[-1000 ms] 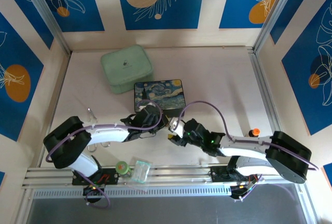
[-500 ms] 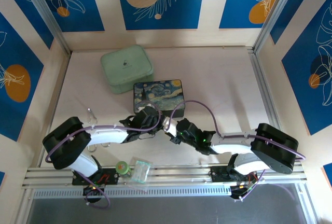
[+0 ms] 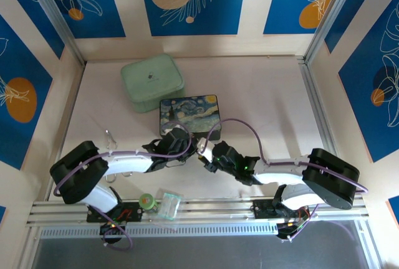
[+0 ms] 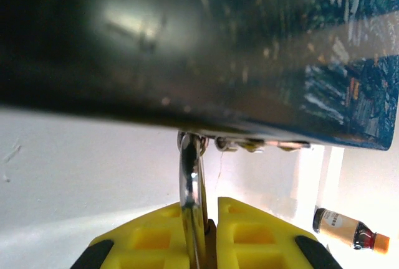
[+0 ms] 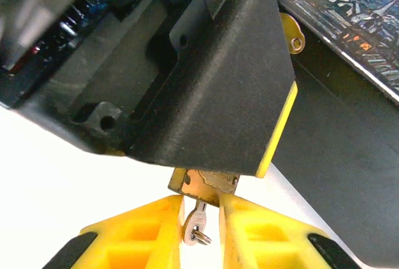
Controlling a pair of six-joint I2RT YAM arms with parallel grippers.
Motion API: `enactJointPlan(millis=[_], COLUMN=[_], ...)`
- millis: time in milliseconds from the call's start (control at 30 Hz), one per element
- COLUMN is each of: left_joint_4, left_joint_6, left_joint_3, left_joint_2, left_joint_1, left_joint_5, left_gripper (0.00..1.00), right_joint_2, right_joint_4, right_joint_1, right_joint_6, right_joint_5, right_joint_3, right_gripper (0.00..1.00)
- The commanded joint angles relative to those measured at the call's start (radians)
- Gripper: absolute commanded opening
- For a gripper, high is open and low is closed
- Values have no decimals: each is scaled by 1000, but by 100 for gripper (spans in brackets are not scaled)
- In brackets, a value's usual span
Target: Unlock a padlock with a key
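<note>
The left gripper (image 4: 209,216) clamps the padlock (image 5: 202,185), whose seated key (image 5: 195,222) points straight back between the right gripper (image 5: 201,210) fingers; whether they pinch it, I cannot tell.

On my right wrist feed the padlock (image 5: 203,185) is mostly buried under a black housing (image 5: 206,82) at 12 o'clock. The key (image 5: 196,225) hides its blade inside, and I can't tell if the right gripper (image 5: 201,219) pinches it. On the left wrist feed the shackle (image 4: 191,194) runs off at 6 o'clock, and the painted box (image 4: 249,63) is blurred.
</note>
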Motion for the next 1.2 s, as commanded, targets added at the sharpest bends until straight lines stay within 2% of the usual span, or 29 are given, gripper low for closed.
enactJointPlan(millis=[0, 200, 267, 333, 500, 867, 1167], left_joint_4=[97, 100, 94, 86, 78, 122, 136], left_joint_6=[-10, -18, -16, -12, -6, -19, -31], left_joint_3=[9, 1, 1, 3, 1, -14, -30], left_joint_2=[-54, -70, -78, -84, -91, -71, -74], left_joint_1=[4, 4, 4, 3, 4, 3, 3], left_joint_5=[32, 42, 43, 44, 47, 66, 61], left_gripper=[0, 0, 0, 0, 0, 0, 0], right_joint_2=[3, 29, 22, 11, -9, -68, -46], right_joint_4=[-6, 18, 26, 36, 17, 12, -25], right_joint_1=[-4, -23, -47, -71, -108, -273, -333], right_joint_6=[38, 60, 86, 104, 127, 284, 337], right_joint_5=[-10, -14, -54, -108, -187, -443, -462], right_joint_3=[2, 21, 17, 5, 1, -36, -39], right_gripper=[21, 15, 7, 4, 4, 4, 9])
